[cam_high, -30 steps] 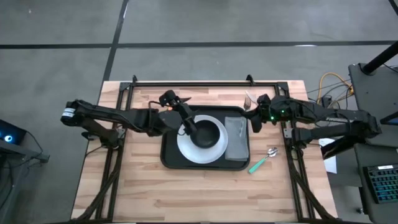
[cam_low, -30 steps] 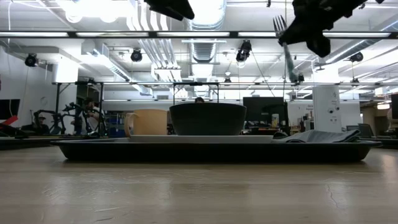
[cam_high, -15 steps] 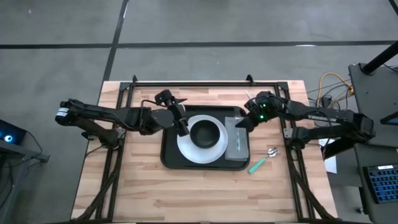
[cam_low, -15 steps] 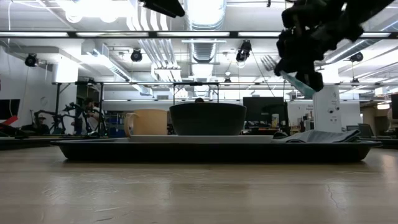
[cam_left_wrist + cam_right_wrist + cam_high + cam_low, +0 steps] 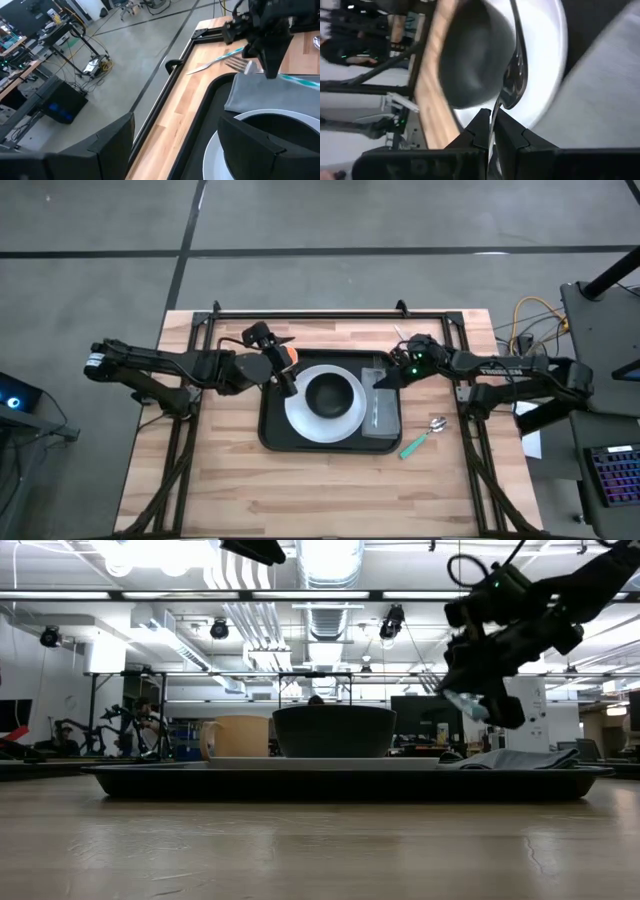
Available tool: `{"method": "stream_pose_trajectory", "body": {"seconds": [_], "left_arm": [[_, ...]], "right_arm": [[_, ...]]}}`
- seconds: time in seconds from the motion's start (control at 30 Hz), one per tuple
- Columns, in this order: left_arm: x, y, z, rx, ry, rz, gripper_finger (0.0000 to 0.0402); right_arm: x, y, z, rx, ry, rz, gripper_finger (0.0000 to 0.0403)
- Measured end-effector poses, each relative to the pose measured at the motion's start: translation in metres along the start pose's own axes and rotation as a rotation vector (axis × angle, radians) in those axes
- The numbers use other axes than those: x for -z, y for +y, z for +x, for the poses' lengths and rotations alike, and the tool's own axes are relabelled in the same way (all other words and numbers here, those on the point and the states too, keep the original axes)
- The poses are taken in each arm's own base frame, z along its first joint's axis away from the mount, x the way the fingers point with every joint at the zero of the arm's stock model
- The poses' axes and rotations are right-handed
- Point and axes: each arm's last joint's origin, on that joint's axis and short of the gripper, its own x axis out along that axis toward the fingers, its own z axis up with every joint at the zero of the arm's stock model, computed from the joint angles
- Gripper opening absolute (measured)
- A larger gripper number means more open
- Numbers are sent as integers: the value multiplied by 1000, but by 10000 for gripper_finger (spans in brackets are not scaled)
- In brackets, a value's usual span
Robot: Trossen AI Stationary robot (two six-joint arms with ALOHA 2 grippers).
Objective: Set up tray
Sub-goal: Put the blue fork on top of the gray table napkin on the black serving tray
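Black and raised at the rim, the tray (image 5: 275, 430) lies in the middle of the wooden bench (image 5: 230, 490), carrying a white plate (image 5: 300, 418) with a dark bowl (image 5: 333, 393) on it and a grey napkin (image 5: 381, 415) laid flat in its right part. The right end effector (image 5: 392, 374) is closed on a fork (image 5: 239, 65) with a teal handle, held over the far end of the napkin; in the low view it hangs above the tray's right side, clear of the cloth. The left end effector (image 5: 285, 376) hovers at the tray's far left corner, just beside the plate's rim, its fingers spread apart with nothing between them, as the left wrist view shows. A tan mug (image 5: 236, 737) stands beyond the tray's left part in the low view. Right of the tray, a spoon (image 5: 426, 435) with a teal handle and a knife (image 5: 210, 64) lie on the bare wood.
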Motion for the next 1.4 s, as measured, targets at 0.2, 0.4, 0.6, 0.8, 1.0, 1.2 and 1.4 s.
{"method": "stream_pose_trajectory", "body": {"seconds": [0.2, 0.4, 0.6, 0.8, 1.0, 1.2, 1.4], "left_arm": [[1, 0, 0, 0, 2, 3, 262], [1, 0, 0, 0, 4, 5, 262], [1, 0, 0, 0, 5, 6, 262], [1, 0, 0, 0, 4, 6, 262], [1, 0, 0, 0, 4, 5, 262], [1, -1, 1, 0, 4, 5, 262], [0, -1, 1, 0, 1, 0, 262]], "right_arm": [[0, -15, 14, 76, 42, 54, 8], [-1, -26, 25, 115, 55, 95, 8], [-2, -29, 29, 121, 51, 115, 8], [-2, -32, 31, 140, 55, 149, 8], [-1, -32, 32, 130, 76, 164, 8], [2, -32, 33, 119, 123, 201, 8], [5, -47, 41, 194, 147, 261, 8]]}}
